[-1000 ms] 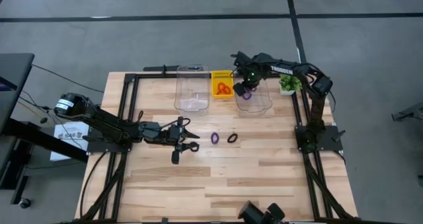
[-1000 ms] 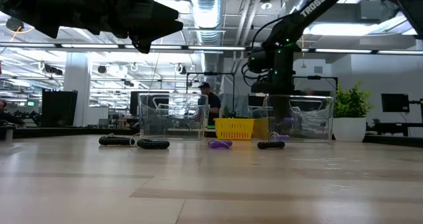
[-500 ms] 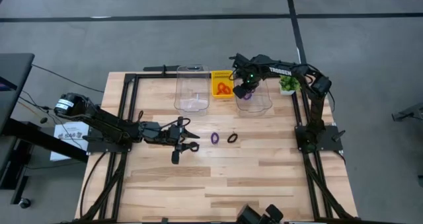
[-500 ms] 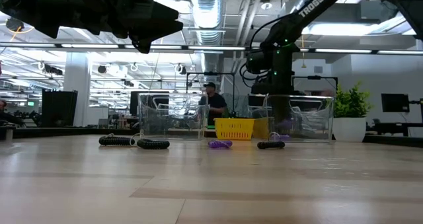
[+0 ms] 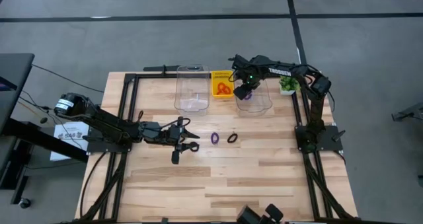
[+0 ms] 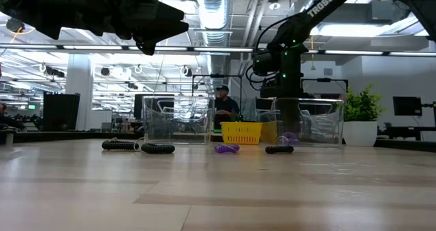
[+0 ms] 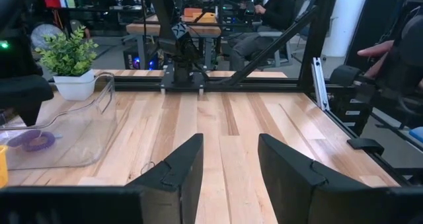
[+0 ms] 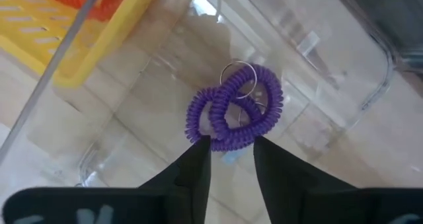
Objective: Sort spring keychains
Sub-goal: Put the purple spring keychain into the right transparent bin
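Two purple spring keychains (image 8: 236,115) lie in the clear bin (image 5: 254,102) at twelve o'clock, right tool (image 8: 231,159) released above them; left tool (image 7: 228,168) idles spread over the surface (image 5: 225,178). Judged light, springy and snag-prone; best pinched across one coil side.

Both arms matte black, white TROSSEN lettering on right arm (image 5: 281,69), green LED lit near its wrist.

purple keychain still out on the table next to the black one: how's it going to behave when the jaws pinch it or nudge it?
The purple spring keychain is a thin coiled loop, so it will probably flex and squash under a pinch rather than stay stiff. It looks small and light, lying flat on the wooden table, so a nudge would likely slide it, not roll it. It lies apart from the black keychain, so snagging seems unlikely.
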`<state>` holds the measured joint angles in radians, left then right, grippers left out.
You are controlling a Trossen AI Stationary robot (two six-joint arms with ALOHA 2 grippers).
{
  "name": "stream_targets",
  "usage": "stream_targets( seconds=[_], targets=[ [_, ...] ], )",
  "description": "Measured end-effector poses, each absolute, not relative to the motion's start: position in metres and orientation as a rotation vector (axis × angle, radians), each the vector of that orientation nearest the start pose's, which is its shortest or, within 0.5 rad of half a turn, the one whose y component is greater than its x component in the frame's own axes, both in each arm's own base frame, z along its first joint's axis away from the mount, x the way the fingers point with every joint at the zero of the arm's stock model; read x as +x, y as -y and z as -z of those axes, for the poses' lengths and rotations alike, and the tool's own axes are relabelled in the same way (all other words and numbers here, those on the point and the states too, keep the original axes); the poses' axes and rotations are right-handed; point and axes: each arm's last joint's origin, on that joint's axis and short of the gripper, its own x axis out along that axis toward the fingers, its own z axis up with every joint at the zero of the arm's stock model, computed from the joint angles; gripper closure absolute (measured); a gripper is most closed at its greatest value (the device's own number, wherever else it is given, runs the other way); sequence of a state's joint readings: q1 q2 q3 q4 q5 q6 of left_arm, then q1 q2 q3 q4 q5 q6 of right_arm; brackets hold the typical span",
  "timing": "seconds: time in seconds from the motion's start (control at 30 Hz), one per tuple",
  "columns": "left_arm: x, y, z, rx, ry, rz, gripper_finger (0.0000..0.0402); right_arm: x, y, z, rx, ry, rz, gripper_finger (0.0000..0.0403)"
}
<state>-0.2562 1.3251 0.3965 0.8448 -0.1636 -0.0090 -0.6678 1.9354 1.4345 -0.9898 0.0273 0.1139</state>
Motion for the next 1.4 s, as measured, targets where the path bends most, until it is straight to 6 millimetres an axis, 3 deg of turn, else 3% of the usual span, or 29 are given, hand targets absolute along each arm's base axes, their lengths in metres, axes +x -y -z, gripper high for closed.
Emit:
stream_targets(
  seconds=[0.2, 0.37, 0.63, 0.73, 0.87, 1.13, 1.27, 1.4],
  targets=[
    [0.24, 0.058, -0.191, 0.008, -0.082, 0.092, 0.0259, 0.286, 0.227, -0.19, 0.549, -1.426, 0.623, 0.0277],
    [0.24, 0.058, -0.191, 0.009, -0.082, 0.092, 0.0259, 0.285, 0.226, -0.206, 0.535, -1.422, 0.613, 0.0274],
    [0.24, 0.058, -0.191, 0.008, -0.082, 0.092, 0.0259, 0.259, 0.205, -0.288, 0.458, -1.167, 0.65, 0.028],
    [0.24, 0.058, -0.191, 0.009, -0.082, 0.092, 0.0259, 0.245, 0.184, -0.322, 0.408, -1.055, 0.644, 0.028],
    [0.24, 0.058, -0.191, 0.008, -0.082, 0.092, 0.0259, 0.226, 0.14, -0.345, 0.312, -1.0, 0.551, 0.028],
    [0.24, 0.058, -0.191, 0.008, -0.082, 0.092, 0.026, 0.182, 0.043, -0.341, 0.275, -0.961, 0.328, 0.028],
    [0.24, 0.058, -0.191, 0.001, -0.082, 0.092, 0.026, 0.162, 0.005, -0.321, 0.238, -0.944, 0.19, 0.028],
    [0.24, 0.058, -0.191, 0.001, -0.082, 0.092, 0.0259, 0.148, -0.018, -0.289, 0.215, -0.906, 0.185, 0.0281]
  ],
)
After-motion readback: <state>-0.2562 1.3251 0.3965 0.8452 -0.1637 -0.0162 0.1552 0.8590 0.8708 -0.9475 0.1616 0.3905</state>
